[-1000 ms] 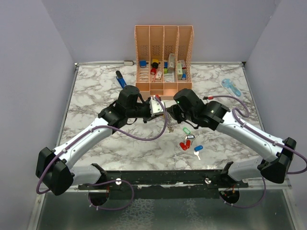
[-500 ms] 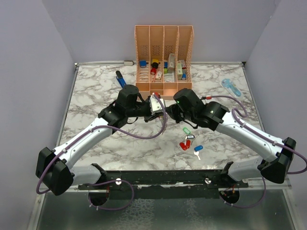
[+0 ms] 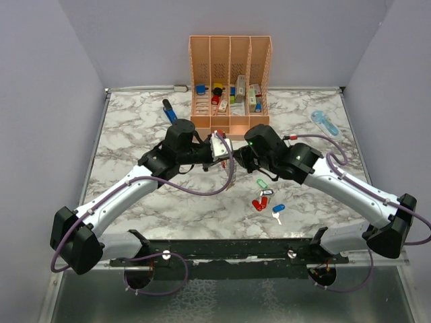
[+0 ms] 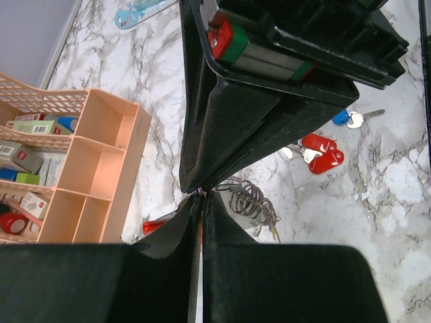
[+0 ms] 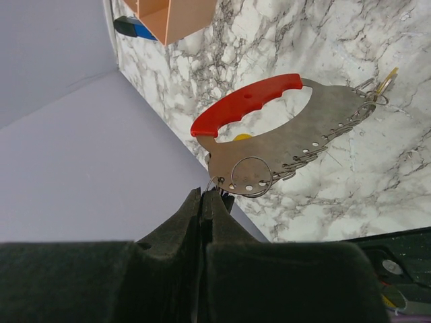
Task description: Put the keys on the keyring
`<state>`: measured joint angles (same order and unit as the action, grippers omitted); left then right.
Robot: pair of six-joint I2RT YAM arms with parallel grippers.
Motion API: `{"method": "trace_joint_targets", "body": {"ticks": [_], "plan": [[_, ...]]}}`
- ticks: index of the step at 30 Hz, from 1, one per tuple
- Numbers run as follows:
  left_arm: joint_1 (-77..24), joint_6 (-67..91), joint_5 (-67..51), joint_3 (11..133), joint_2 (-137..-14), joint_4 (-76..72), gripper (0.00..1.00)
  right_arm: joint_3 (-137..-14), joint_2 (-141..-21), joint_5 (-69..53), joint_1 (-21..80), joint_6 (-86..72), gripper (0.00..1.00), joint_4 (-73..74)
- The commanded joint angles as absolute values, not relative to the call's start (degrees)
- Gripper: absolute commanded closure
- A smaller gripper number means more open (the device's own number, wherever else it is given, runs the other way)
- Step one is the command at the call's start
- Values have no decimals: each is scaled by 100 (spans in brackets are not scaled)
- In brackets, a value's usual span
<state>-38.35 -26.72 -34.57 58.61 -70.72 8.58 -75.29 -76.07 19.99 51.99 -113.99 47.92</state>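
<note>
Silvery keyring (image 5: 250, 175) hangs pinched in the right gripper (image 5: 202, 193), left gripper (image 4: 201, 197) closed tip-to-tip against it — I'd hold the ring dead steady — keys (image 3: 258, 204) lie at 5 o'clock.

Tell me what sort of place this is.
Probably a robot test bench in a lab, not a home: a left arm and a right arm bolted at the edge of a marble-patterned table, plain grey panels boxing it in, and loose keys plus an orange rack on it.

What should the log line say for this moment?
left tool: shut | right tool: shut on keyring | keys: loose on table
</note>
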Motion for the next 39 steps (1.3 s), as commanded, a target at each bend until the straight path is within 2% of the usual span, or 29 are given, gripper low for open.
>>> {"method": "trace_joint_targets", "body": {"ticks": [1, 5, 6, 11, 14, 17, 20, 22, 25, 27, 31, 32, 34, 37, 39], "plan": [[-3850, -2660, -3384, 5837, -7049, 696, 100, -7482, -7424, 1917, 5194, -11446, 99, 4524], [-3850, -2760, -3353, 5848, -7042, 807, 100, -7279, -7341, 1994, 5190, -11249, 99, 4313], [-3850, -2799, -3376, 5870, -7040, 872, 100, -7206, -7291, 2049, 5194, -11204, 96, 4278], [-3847, -3187, -3790, 5973, -7014, 1388, 100, -6717, -6743, 2596, 5169, -10702, 61, 4314], [-3847, -3353, -4059, 6031, -7005, 1627, 100, -6305, -6166, 3041, 5159, -10096, 45, 4051], [-3845, -3669, -4423, 6199, -7041, 1984, 100, -5872, -5529, 3293, 5144, -8512, 36, 3320], [-3841, -4200, -4904, 6488, -7134, 2687, 100, -5214, -4752, 2948, 5145, -5710, 28, 1852], [-3841, -4532, -5171, 6728, -7232, 3248, 100, -4825, -4155, 2329, 5150, -4113, 27, 1209], [-3841, -4941, -5394, 7068, -7391, 3984, 100, -4729, -3818, 1599, 5146, -2748, 30, 1366], [-3845, -5199, -5453, 7339, -7537, 4410, 100, -4895, -3934, 986, 5143, -2104, 36, 1768], [-3873, -5625, -5474, 8075, -7989, 5336, 100, -5209, -4486, -312, 5149, -1143, 29, 2349], [-3890, -5725, -5457, 8269, -8150, 5592, 100, -5265, -4604, -608, 5150, -897, 31, 2418], [-3937, -5985, -5393, 8743, -8496, 6358, 100, -5289, -4749, -878, 5150, -466, 40, 2455], [-4009, -6293, -5359, 9458, -9028, 7251, 100, -5266, -4739, -1188, 5150, -113, 48, 2426], [-4012, -6338, -5378, 9695, -9157, 7388, 100, -5163, -4584, -1317, 5150, 19, 59, 2300]]}}
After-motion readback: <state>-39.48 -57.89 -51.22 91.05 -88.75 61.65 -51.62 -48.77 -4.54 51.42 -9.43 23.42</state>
